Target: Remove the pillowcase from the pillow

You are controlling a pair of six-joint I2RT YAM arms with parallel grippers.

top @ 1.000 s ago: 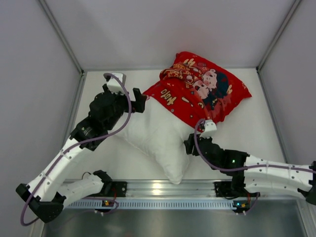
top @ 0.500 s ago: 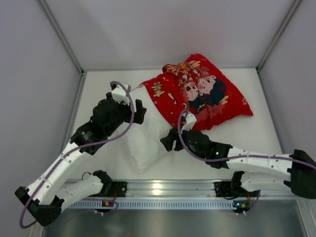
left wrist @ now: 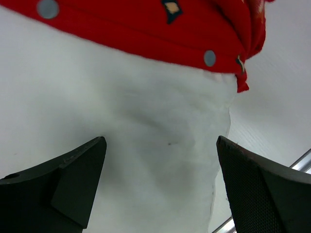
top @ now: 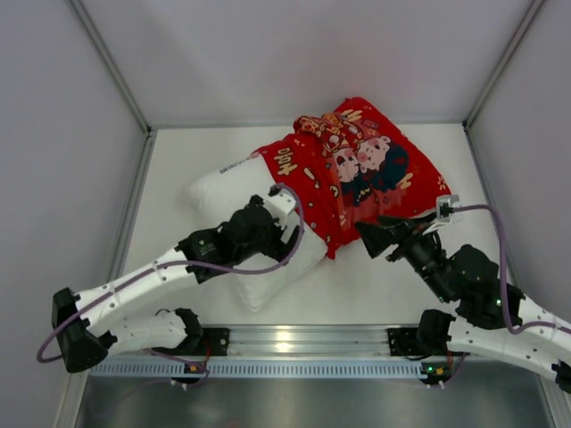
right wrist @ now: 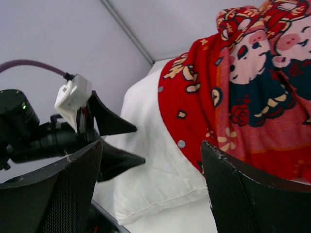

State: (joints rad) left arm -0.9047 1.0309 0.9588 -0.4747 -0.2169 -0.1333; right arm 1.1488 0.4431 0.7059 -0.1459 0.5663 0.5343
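The white pillow (top: 223, 192) lies on the table, its left half bare. The red printed pillowcase (top: 375, 169) covers its right half. My left gripper (top: 293, 239) is open over the pillow's near corner, just left of the pillowcase's open edge. In the left wrist view its jaws (left wrist: 160, 184) straddle bare pillow (left wrist: 146, 126), with the pillowcase's snap-studded hem (left wrist: 146, 29) above. My right gripper (top: 373, 237) is open and empty at the pillowcase's near edge. In the right wrist view it (right wrist: 150, 189) faces the pillow (right wrist: 150, 165), the pillowcase (right wrist: 243, 97) and the left gripper (right wrist: 116, 141).
White walls with grey corner posts (top: 111, 67) close in the table on three sides. A metal rail (top: 294, 343) carrying both arm bases runs along the near edge. Bare white tabletop (top: 375, 285) lies between the pillow and the rail.
My left gripper has swung from the pillow's far left side to its near corner by the pillowcase hem. My right gripper has drawn back to the right. The pillow's far left corner now shows.
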